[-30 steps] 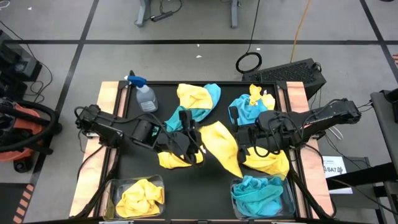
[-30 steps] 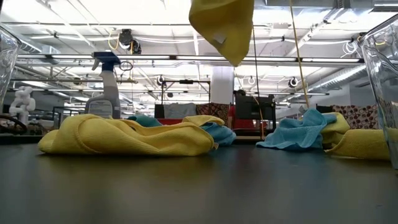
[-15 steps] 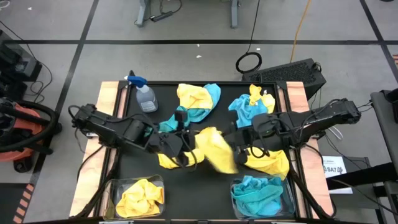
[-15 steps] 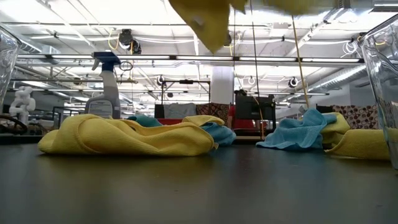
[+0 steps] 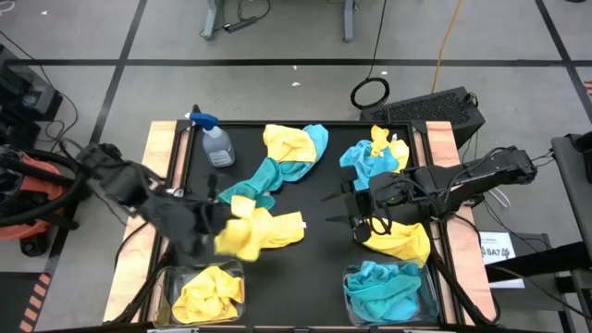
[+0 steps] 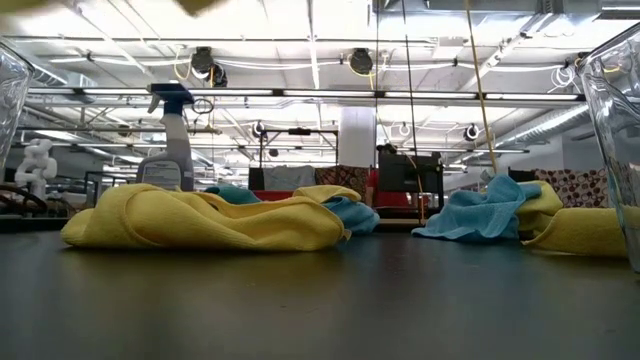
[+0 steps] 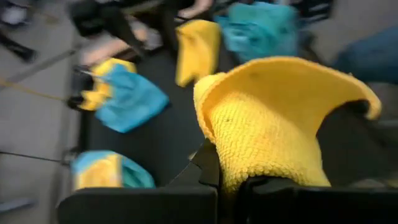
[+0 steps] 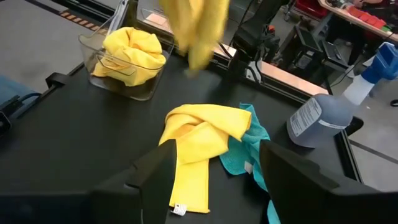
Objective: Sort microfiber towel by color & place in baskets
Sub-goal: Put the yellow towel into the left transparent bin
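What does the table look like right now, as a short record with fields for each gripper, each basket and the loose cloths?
left gripper: shut on yellow towel, carried near left basket
right gripper: open, empty, mid-table
left basket: yellow cloth inside
right basket: turquoise cloth inside
loose cloths: yellow-turquoise pile at back; another mixed pile back right; yellow cloth by right basket
spray bottle: upright, back left

Two baskets (image 5: 165,277), one bottle (image 5: 218,146), six yellow towels (image 5: 262,231), and blue towels (image 5: 368,159) in three heaps; the number within each heap cannot be told.
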